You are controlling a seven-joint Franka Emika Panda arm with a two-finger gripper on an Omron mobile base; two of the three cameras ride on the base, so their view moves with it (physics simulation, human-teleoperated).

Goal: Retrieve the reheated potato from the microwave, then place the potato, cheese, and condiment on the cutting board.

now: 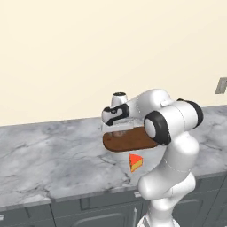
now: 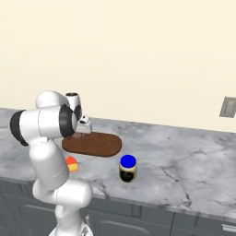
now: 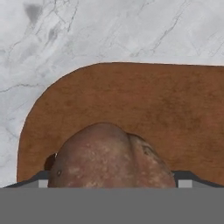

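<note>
The brown potato (image 3: 109,157) lies on the left end of the dark oval cutting board (image 3: 166,109), between the two finger tips of my gripper (image 3: 113,183). The jaws stand wide on either side of it, open. From the base, the gripper (image 1: 117,131) points down over the board (image 1: 135,139) on the grey marble counter. The orange cheese (image 1: 135,162) wedge with its red side sits on the counter just in front of the board. The condiment (image 2: 127,168), a beige bottle with a blue cap, stands right of the cheese (image 2: 72,163), in front of the board (image 2: 99,144). The microwave is out of view.
The marble counter (image 1: 53,150) stretches wide to the left and right of the board, backed by a plain cream wall. A wall socket (image 2: 228,107) sits at the far right. Dark cabinet fronts (image 1: 88,213) run below the counter's front edge.
</note>
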